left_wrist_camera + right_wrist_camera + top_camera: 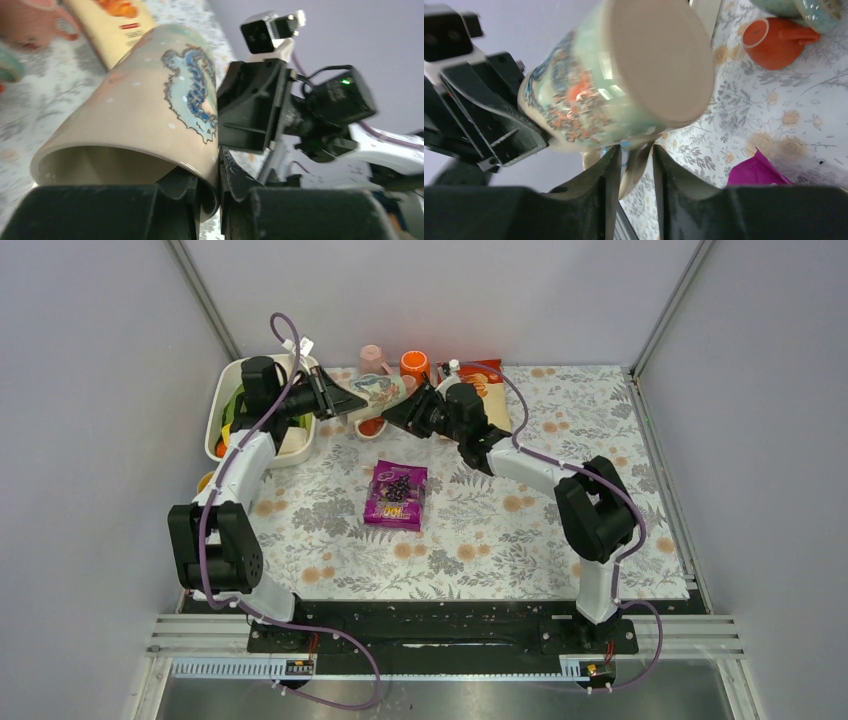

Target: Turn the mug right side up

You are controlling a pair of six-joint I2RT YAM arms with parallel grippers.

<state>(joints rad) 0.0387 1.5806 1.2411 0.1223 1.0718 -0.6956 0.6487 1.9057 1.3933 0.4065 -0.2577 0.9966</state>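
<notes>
The mug point(383, 392), beige with a blue and orange pattern, hangs on its side above the back of the table, between both arms. In the left wrist view its open mouth faces the camera, and my left gripper point(217, 160) is shut on the mug point(150, 110) at the rim, one finger inside and one outside. From the right wrist I see the mug's flat base point(659, 60). My right gripper point(634, 155) is opening at its handle point(636, 167). From above, the left gripper point(355, 400) and right gripper point(402, 410) meet at the mug from opposite sides.
A purple snack bag point(396, 496) lies mid-table. A white basin point(222, 390) with items stands at the back left. An orange cup point(414, 364), a pink cup point(371, 358) and an orange packet point(490, 390) sit along the back. Another orange cup point(774, 45) lies under the mug.
</notes>
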